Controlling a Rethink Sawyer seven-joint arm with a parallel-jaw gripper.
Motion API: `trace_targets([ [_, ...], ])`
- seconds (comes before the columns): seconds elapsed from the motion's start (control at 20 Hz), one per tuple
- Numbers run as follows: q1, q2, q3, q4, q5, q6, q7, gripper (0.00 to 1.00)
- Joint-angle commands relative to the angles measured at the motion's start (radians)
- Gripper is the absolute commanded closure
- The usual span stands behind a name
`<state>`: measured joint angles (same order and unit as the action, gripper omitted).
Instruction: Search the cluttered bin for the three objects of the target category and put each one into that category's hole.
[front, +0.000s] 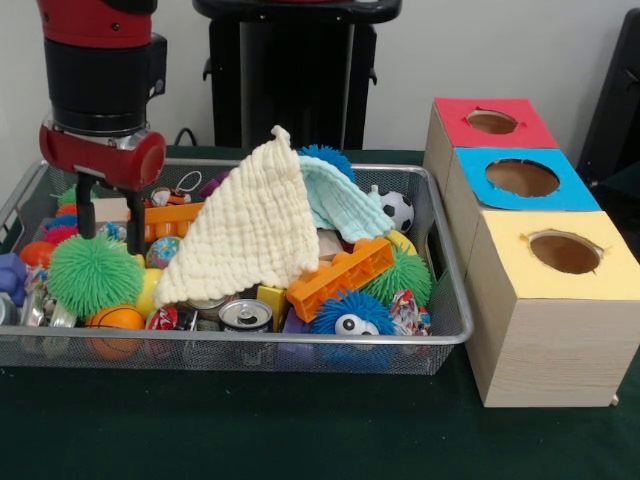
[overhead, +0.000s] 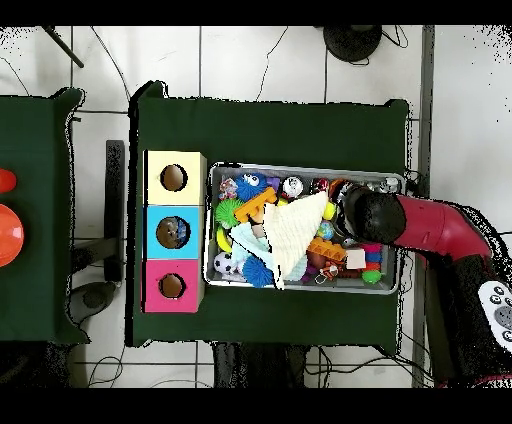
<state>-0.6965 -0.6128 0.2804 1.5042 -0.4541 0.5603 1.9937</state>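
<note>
**Arm poised over the spiky toys at the left of the bin**

I see the green surface (front: 300, 440) filling the lower frame. At the right of the front view stand three wooden boxes with round holes: yellow-topped box (front: 563, 250) nearest, blue-topped box (front: 522, 178) behind it, red-topped box (front: 492, 121) farthest back. Left of them sits the wire mesh bin (front: 440, 335), heaped with toys.

The red and black arm (front: 100, 70) comes down at the upper left. Its gripper (front: 108, 230) hangs with jaws spread and holding nothing, just above a green spiky ball (front: 93, 272).

A cream cloth (front: 255, 235) drapes over the middle of the heap, a pale green cloth (front: 340, 205) behind it. Smaller items follow: an orange toy brick (front: 340, 275), a blue spiky ball with eyes (front: 350, 318), a drink can (front: 245, 314), a small football (front: 398, 210).

The target category is not shown to me. If it is the spiky balls, I judge them light, soft and springy, likely to squash and squirm; I would pinch across the body's middle, not the bristles.
</note>
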Motion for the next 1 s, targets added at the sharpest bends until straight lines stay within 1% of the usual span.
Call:
trace_targets([
  [0.05,-0.007,0.036,0.060,0.056,-0.036,0.084,-0.152,0.00],
  [0.35,-0.009,0.010,0.064,0.069,-0.028,0.116,-0.163,0.00],
  [0.6,-0.011,0.029,0.065,0.064,-0.034,0.101,-0.161,0.00],
  [0.8,-0.019,0.036,0.071,0.062,-0.033,0.128,-0.186,0.00],
  [0.9,-0.050,0.051,0.095,0.079,-0.030,0.112,-0.214,0.00],
  [1.0,-0.081,0.046,0.122,0.095,-0.026,0.106,-0.244,0.00],
])
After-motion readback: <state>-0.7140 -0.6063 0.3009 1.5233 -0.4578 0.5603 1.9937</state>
